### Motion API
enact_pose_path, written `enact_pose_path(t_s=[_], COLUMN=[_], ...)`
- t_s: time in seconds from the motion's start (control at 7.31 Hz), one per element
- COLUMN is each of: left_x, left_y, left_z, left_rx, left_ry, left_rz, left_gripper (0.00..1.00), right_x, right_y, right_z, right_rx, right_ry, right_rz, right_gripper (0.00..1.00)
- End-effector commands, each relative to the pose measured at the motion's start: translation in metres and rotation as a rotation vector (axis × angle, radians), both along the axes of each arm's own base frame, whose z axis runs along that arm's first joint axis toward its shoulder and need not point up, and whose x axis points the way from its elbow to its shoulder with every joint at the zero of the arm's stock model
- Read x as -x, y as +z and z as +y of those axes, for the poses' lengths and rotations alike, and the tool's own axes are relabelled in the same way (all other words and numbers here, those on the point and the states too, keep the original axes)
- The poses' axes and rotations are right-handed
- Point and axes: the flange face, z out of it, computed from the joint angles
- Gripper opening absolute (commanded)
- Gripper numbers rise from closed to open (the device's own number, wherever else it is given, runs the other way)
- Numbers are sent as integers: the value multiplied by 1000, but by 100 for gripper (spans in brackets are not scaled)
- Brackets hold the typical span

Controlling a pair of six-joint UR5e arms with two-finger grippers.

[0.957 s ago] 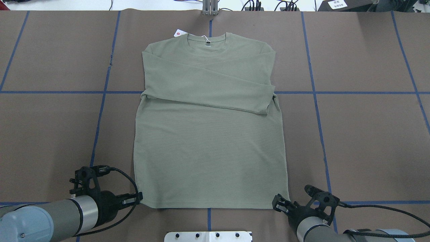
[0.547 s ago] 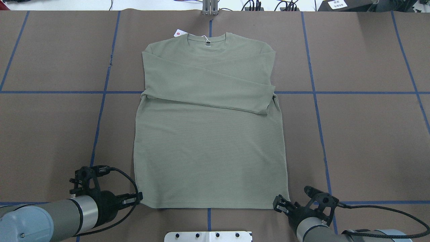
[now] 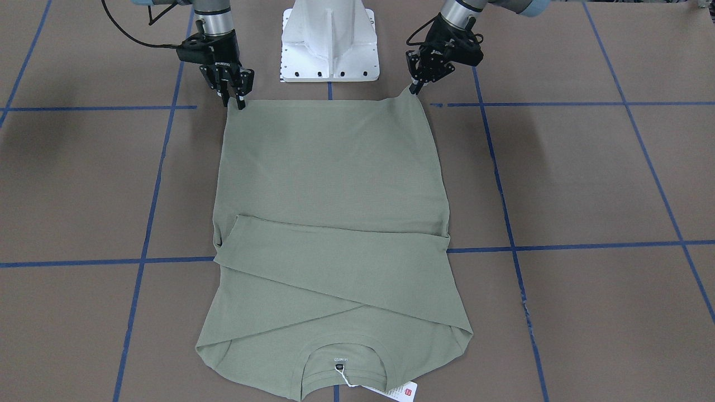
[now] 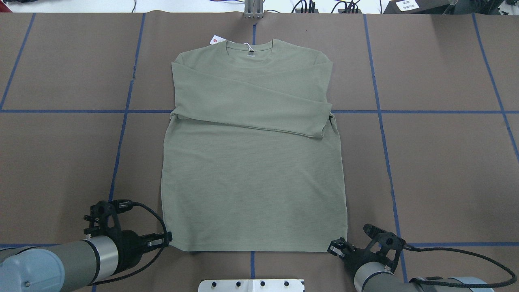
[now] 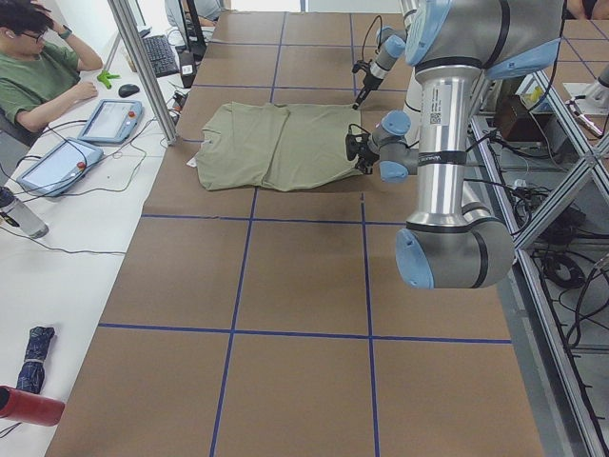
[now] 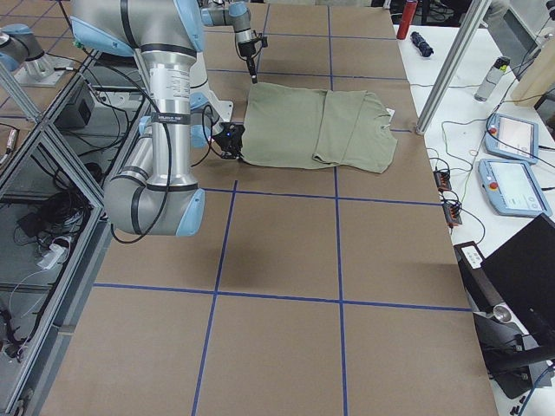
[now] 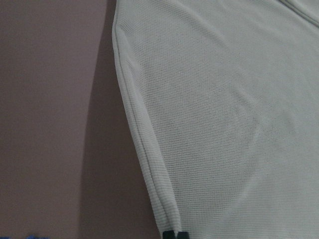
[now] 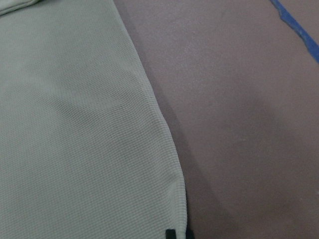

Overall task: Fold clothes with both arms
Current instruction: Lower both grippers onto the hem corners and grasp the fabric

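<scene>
The sage-green long-sleeved shirt (image 4: pixel 253 178) lies flat on the brown table, neck far from me, both sleeves folded across the chest. Its white hang tag (image 4: pixel 217 39) lies by the collar. My left gripper (image 4: pixel 167 240) is shut on the near left hem corner, which is lifted slightly towards it in the front-facing view (image 3: pixel 416 88); the left wrist view shows the hem pinched between the fingertips (image 7: pixel 170 234). My right gripper (image 4: pixel 335 247) is at the near right hem corner, low on the table (image 3: pixel 233 100). Its fingertips (image 8: pixel 170 233) stand close together on the hem edge.
The white pedestal base (image 3: pixel 329 39) stands between the arms at the table's near edge. Blue tape lines (image 4: pixel 385 154) cross the brown table cover. In the side views, operators' tablets (image 5: pixel 105 119) and cables lie beyond the table's far edge.
My right gripper has moved slightly left and towards the table's near edge, onto the right hem corner. The left gripper and the shirt have stayed put.
</scene>
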Motion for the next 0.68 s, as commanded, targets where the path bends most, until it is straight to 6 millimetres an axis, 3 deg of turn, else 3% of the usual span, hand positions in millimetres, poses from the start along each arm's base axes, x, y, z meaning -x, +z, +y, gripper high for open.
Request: enact_pose_path(t_s=[0.0, 0.14, 0.27, 0.41, 0.55], left_x=[1, 17, 53, 102, 147], left_y=[-2, -18, -51, -95, -130], left_z=[0, 3, 2, -6, 1], left_rx=[-1, -1, 33, 59, 75], left_ry=[2, 14, 70, 82, 107], left_rz=[4, 34, 39, 44, 42], left_gripper=[0, 0, 0, 0, 0], right_x=[-9, -37, -83, -133, -168], right_y=[-13, -45, -90, -135, -173], right_z=[-3, -8, -2, 1, -1], right_rx=[0, 4, 57, 108, 149], right_ry=[-3, -6, -61, -112, -137], right_rz=[9, 22, 34, 27, 24], right_gripper=[0, 0, 0, 0, 0])
